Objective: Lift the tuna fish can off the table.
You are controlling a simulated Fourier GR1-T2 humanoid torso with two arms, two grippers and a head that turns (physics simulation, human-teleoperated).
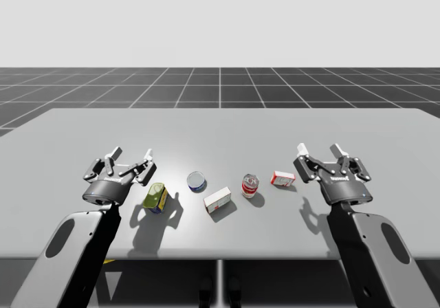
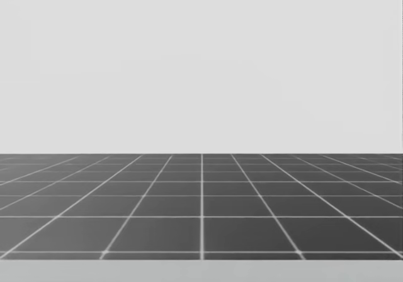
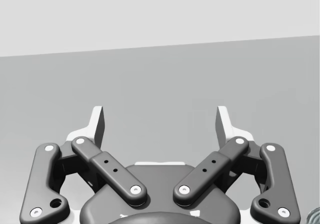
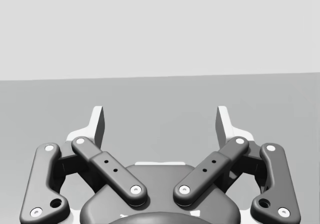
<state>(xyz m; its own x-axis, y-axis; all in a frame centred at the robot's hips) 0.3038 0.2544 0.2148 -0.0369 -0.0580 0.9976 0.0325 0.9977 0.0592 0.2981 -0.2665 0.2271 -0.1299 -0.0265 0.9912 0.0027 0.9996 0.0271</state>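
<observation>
You will find the tuna fish can (image 1: 196, 180) — a low, round, blue-rimmed tin — on the table (image 1: 227, 133), a little left of centre in the high view. It sits between a green and yellow can (image 1: 156, 198) standing upright and a white box (image 1: 218, 199), and it touches neither. Further right stand an upright red can (image 1: 249, 184) and a small red and white box (image 1: 282, 178).

The left gripper (image 1: 130, 155) hovers just beside the green and yellow can, near the tin. Its fingers (image 3: 98, 126) are spread wide, with bare table between them. The right gripper (image 1: 318, 148) hangs beyond the small box — well apart from the tin — likewise spread and holding nothing.
</observation>
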